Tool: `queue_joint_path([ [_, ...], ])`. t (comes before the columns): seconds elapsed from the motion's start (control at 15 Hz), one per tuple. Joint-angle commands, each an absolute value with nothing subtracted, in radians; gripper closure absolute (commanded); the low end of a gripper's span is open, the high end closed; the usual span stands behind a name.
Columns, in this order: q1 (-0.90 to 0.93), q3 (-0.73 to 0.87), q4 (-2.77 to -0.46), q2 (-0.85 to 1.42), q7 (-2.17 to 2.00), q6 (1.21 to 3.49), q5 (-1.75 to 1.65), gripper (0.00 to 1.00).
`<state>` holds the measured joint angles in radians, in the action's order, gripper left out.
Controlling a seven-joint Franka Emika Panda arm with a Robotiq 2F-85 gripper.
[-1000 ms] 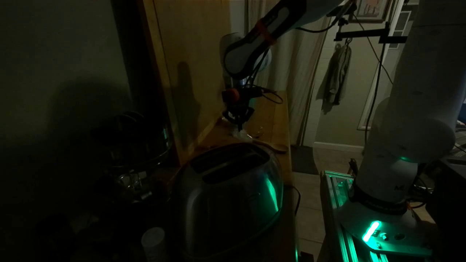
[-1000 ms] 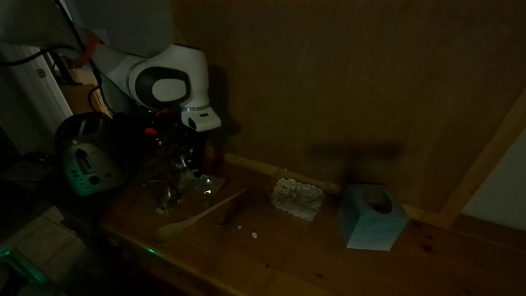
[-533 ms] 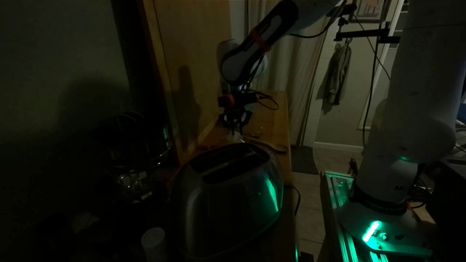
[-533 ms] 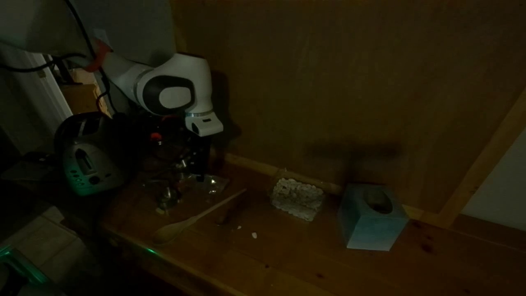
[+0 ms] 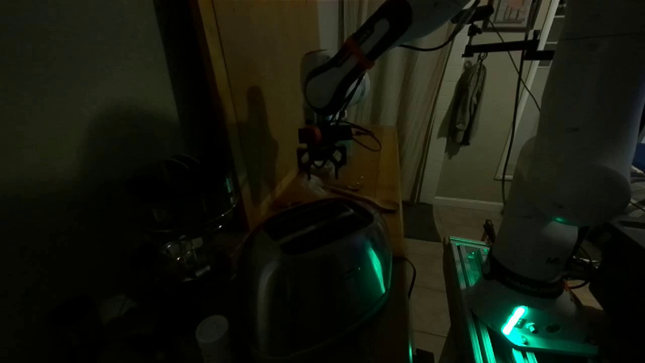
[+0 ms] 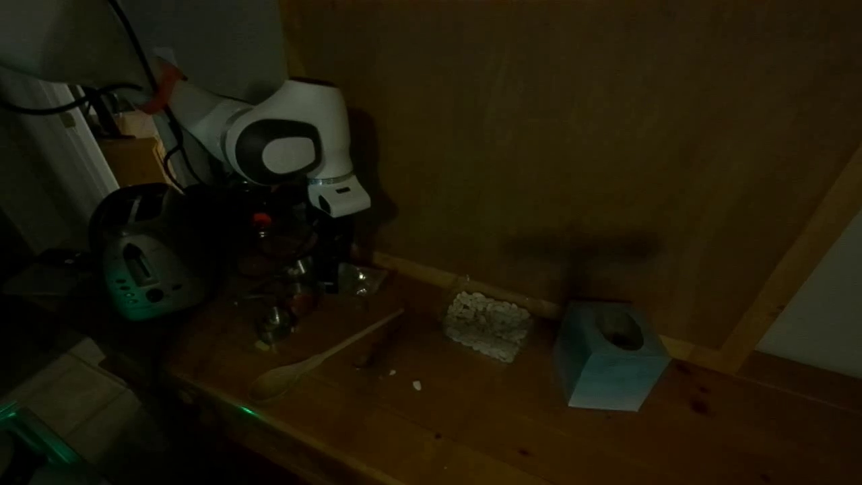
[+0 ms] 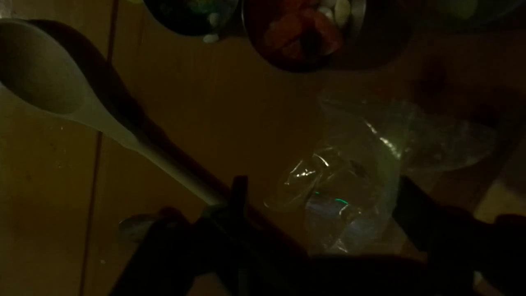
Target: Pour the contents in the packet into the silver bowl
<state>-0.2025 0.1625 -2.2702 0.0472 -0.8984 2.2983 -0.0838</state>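
Okay, the bench [image 6: 539, 431] is pretty dim: toaster [image 6: 151, 266] on the left, tissue box [image 6: 609, 374] on the right in an exterior view. In the wrist view the end effector [image 7: 322, 181] has its fingers spread apart, wooden spoon [image 7: 102, 117] left, clear packet [image 7: 357, 176] showing between the tips, bowl [image 7: 265, 47] of red bits [image 7: 283, 33] on the far side.

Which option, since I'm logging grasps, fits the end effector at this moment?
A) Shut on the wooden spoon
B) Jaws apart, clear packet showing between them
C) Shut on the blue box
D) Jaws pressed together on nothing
B: in the wrist view, the end effector has its jaws well apart, with the clear packet showing in the gap.
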Motion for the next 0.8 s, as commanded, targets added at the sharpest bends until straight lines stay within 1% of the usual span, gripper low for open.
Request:
queue_joint_path([
  [0.0,-0.196,0.186,-2.265,0.043,-0.936,2.331,-0.106,0.0],
  [0.07,-0.201,0.178,-2.274,0.012,-0.742,2.281,0.025,0.0],
  [0.13,-0.199,0.187,-2.267,0.028,-0.856,2.333,-0.029,0.0],
  [0.2,-0.2,0.186,-2.27,0.016,-0.762,2.303,0.005,0.0],
  [0.27,-0.2,0.188,-2.263,0.022,-0.785,2.306,0.017,0.0],
  [0.33,-0.201,0.186,-2.264,0.012,-0.712,2.268,0.05,0.0],
  [0.73,-0.205,0.192,-2.238,0.091,-0.61,2.271,0.191,0.0],
])
